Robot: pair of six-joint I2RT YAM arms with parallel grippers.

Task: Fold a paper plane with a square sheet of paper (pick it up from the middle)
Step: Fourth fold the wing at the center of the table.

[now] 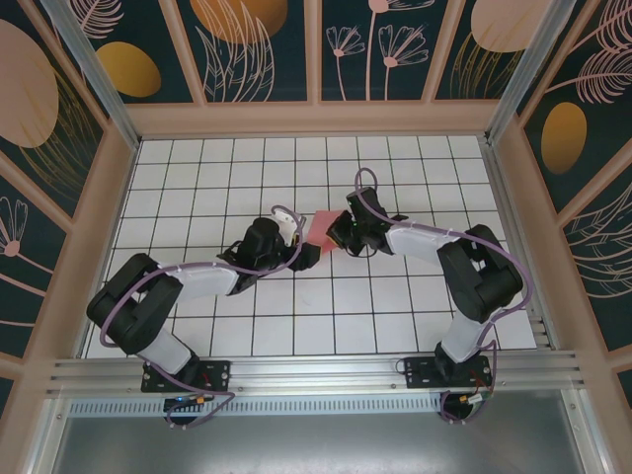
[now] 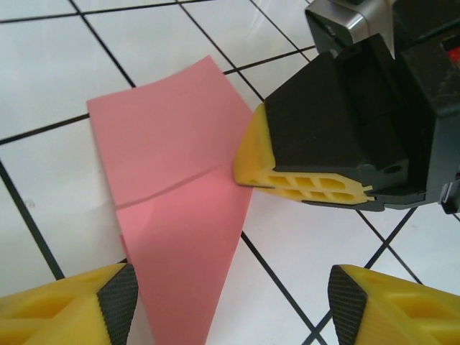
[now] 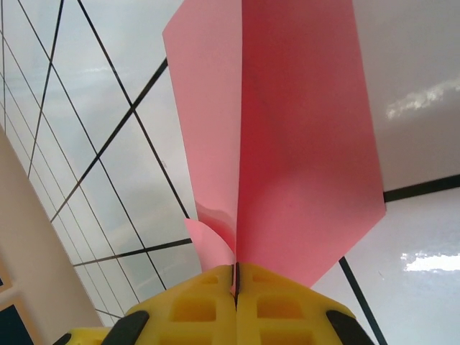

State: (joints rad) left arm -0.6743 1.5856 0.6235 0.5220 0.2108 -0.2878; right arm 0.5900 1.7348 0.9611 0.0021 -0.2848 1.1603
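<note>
Judged from the position, the step in hand was setting a fold while the sheet was pinched at one edge. To do it well, you needed to keep the right gripper [image 3: 236,282] firm on the fold line. You also needed to lower the left gripper [image 2: 231,302] onto a flat part of the pink paper [image 2: 172,151] to pin it before anything was drawn. Any pull should have run along the fold and slowly. Thin paper on glossy tiles is likely to slide or buckle if dragged across.

Your right gripper was clenched on the paper. Its two yellow fingers were pressed flat together with the sheet's edge nipped between them, and no gap showed. Seen from its wrist, the paper ran away from the fingers in two panels meeting along a centre fold [image 3: 239,129]. A small flap [image 3: 210,241] curled loose just left of the pinch, and it risked being creased wrongly unless it was tucked in.

Your left gripper was released, with its fingers wide apart and grasping nothing. One pad [image 2: 118,298] sat just beside the paper's narrow near end. I cannot tell whether it touched the sheet.

The paper was partly folded and not yet a plane. It lay between the two grippers near the middle of the counter [image 2: 43,79], with a shallow crease [image 2: 180,185] across it. I cannot tell how far the pinched edge stood off the tiles.
</note>
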